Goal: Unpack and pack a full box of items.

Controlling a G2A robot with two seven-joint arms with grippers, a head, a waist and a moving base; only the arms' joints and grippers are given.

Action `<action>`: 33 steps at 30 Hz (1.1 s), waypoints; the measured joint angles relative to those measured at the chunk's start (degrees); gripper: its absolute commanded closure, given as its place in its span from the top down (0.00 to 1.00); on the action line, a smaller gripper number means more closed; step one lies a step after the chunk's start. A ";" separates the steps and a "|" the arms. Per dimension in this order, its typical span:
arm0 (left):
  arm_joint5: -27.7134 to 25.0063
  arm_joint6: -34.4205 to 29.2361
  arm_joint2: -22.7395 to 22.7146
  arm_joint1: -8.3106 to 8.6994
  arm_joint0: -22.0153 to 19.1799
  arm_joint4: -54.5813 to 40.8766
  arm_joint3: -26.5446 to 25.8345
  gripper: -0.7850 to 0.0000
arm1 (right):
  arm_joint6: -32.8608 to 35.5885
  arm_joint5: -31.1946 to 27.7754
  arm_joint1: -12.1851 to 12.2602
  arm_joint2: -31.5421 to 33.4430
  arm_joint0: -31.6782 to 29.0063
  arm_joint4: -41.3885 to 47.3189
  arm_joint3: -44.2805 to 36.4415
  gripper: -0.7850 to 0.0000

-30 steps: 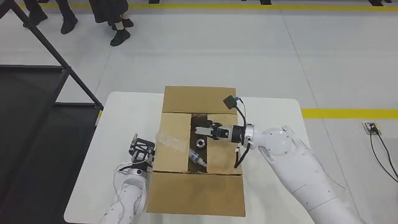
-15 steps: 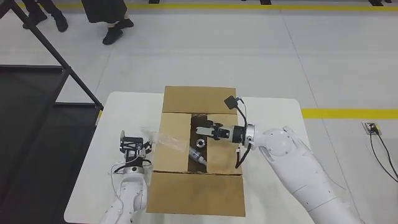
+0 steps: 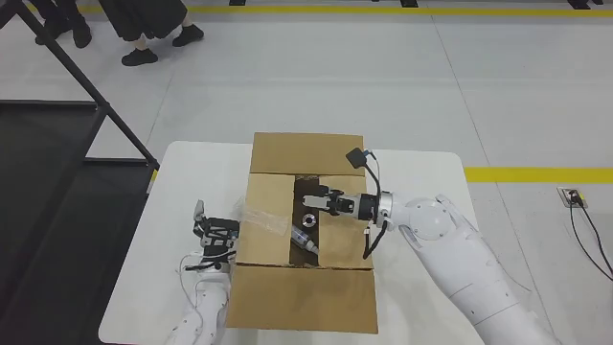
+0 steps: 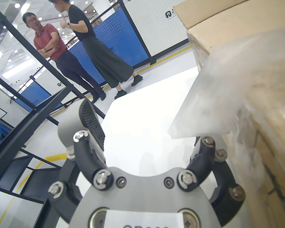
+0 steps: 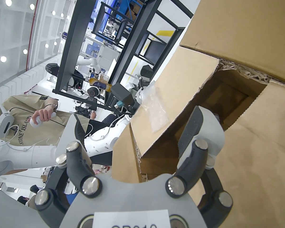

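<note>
An open cardboard box (image 3: 335, 149) stands on the white table (image 3: 163, 259) with its flaps spread. Inside lie a round metal part (image 3: 308, 220) and a small tube (image 3: 304, 242). A clear plastic bag (image 3: 257, 218) rests on the box's left flap, one corner hanging over the flap's edge. My left gripper (image 3: 215, 220) is open beside that flap. In the left wrist view the bag (image 4: 218, 91) covers one of the fingers of the left gripper (image 4: 142, 129). My right gripper (image 3: 308, 201) hangs open over the box's opening, nothing between its fingers (image 5: 194, 129).
A black metal frame (image 3: 96, 125) stands off the table's left side. Bare table lies left of the box. The near flap (image 3: 302, 297) and far flap lie flat outwards.
My left gripper drew back left from the flap, then came a little nearer again while turning. The bag's overhanging corner shifted with it. The right arm has hardly moved.
</note>
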 measured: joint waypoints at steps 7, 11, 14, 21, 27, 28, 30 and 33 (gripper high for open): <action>0.26 0.50 -0.31 -0.33 0.14 0.56 0.70 0.00 | 0.10 -0.08 -0.01 0.15 -0.13 0.09 -0.02 1.00; -0.13 1.06 -0.64 -0.32 0.75 1.55 0.86 0.00 | 0.22 -0.11 -0.08 0.05 -0.05 0.06 0.06 1.00; -0.34 1.28 -1.00 -0.26 1.41 2.30 0.41 0.00 | 0.35 0.09 -0.23 -0.26 0.26 0.06 0.32 1.00; -0.53 1.38 -2.56 -0.06 2.97 3.06 -1.18 0.00 | 0.89 0.24 -0.75 -1.22 1.40 0.50 1.59 1.00; -1.41 0.79 -4.54 0.36 5.24 3.72 -3.94 0.00 | 1.54 0.14 -1.64 -2.97 2.93 1.07 3.28 1.00; -1.57 0.52 -4.97 0.47 5.74 4.07 -4.58 0.00 | 1.71 0.11 -1.90 -3.47 3.33 1.26 3.73 1.00; -1.68 -0.06 -5.63 0.62 6.50 4.54 -5.63 0.00 | 1.94 -0.08 -2.35 -4.33 4.02 1.55 4.45 1.00; -1.73 -1.14 -6.76 0.86 7.73 5.31 -7.49 0.00 | 2.09 -1.01 -3.27 -5.96 5.27 2.08 5.78 1.00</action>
